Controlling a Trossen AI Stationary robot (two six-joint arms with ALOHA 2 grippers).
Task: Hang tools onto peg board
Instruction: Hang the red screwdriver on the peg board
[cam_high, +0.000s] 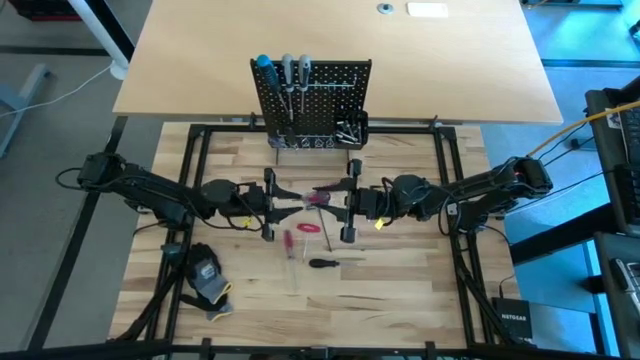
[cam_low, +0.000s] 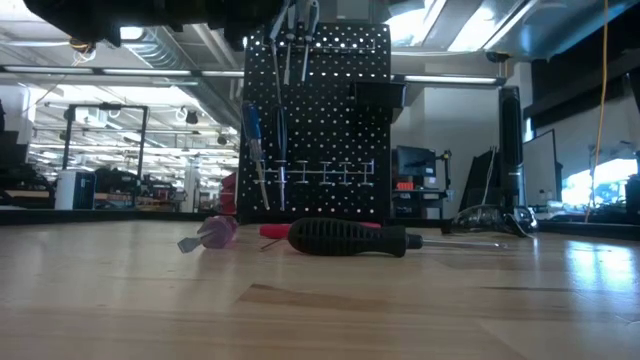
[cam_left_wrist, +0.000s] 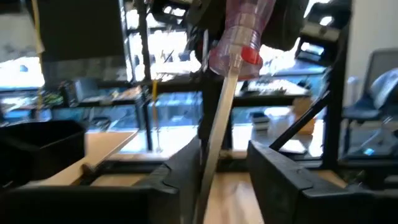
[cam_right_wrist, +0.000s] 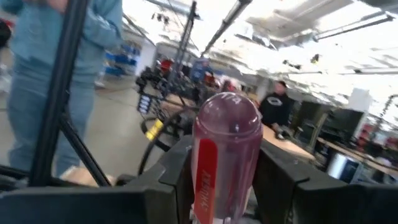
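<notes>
- Handover in mid-air, by the look of it: a clear-handled screwdriver (cam_high: 318, 197) with a red stripe hangs between the two grippers over the middle of the tabletop (cam_high: 400, 290), in front of the peg board (cam_high: 312, 98).
- Right gripper (cam_right_wrist: 227, 180): fingers clamped on either side of the screwdriver's handle, butt end facing the wrist camera. Judged to be taking the handle so the tool can be carried shaft-down to a slot on the board.
- Left gripper (cam_left_wrist: 227, 177): fingers stand apart, with the steel shaft running up between them; whether either finger touches the shaft cannot be told. Reads as letting go at the shaft end.
- Arm pose: both arms reach inward from opposite sides, high above the table and nearly level, wrists facing each other across a small gap, grippers turned so the fingers line up along the tool.
- Board already carries a blue-handled screwdriver (cam_high: 265, 72) and two grey-handled ones (cam_high: 295, 70) along the top row; small bin (cam_high: 350, 130) at its lower right holds silver bits.
- Still on the tabletop: a small red-handled screwdriver (cam_high: 289, 243), a red tool (cam_high: 309, 227) near it, and a black-handled screwdriver (cam_low: 345, 238) closest to the low camera.
- Black-and-grey glove (cam_high: 208, 280) lies near the left arm, apart from the tools.
- A person in blue stands beyond the table in the right wrist view.
</notes>
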